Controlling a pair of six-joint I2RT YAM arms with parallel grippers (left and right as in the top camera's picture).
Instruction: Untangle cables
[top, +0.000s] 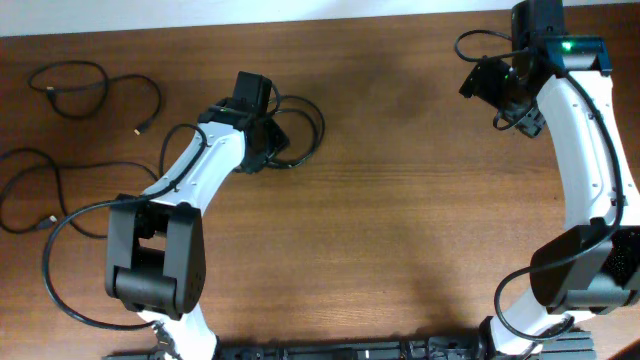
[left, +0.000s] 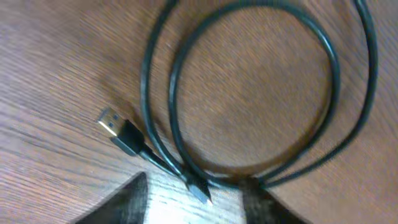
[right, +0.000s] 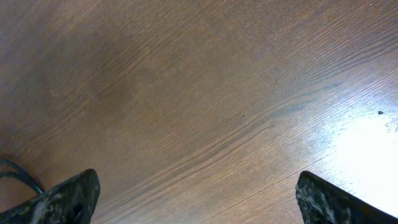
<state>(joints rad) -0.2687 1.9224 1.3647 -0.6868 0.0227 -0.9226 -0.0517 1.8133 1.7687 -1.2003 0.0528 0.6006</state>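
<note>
Your left gripper (left: 194, 198), half-open and empty, has the cable (left: 129, 138) coiled just ahead of its tips; your right gripper (right: 198, 190), wide, is well apart.

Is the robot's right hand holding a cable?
No, the right gripper has its fingers spread wide apart above the bare wooden table, and nothing sits between them.

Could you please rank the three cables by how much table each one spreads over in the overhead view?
Largest: the left-edge cable, and it runs off frame.
Middle: the top-left cable.
Smallest: the coiled cable at centre, clearly tighter.
</note>
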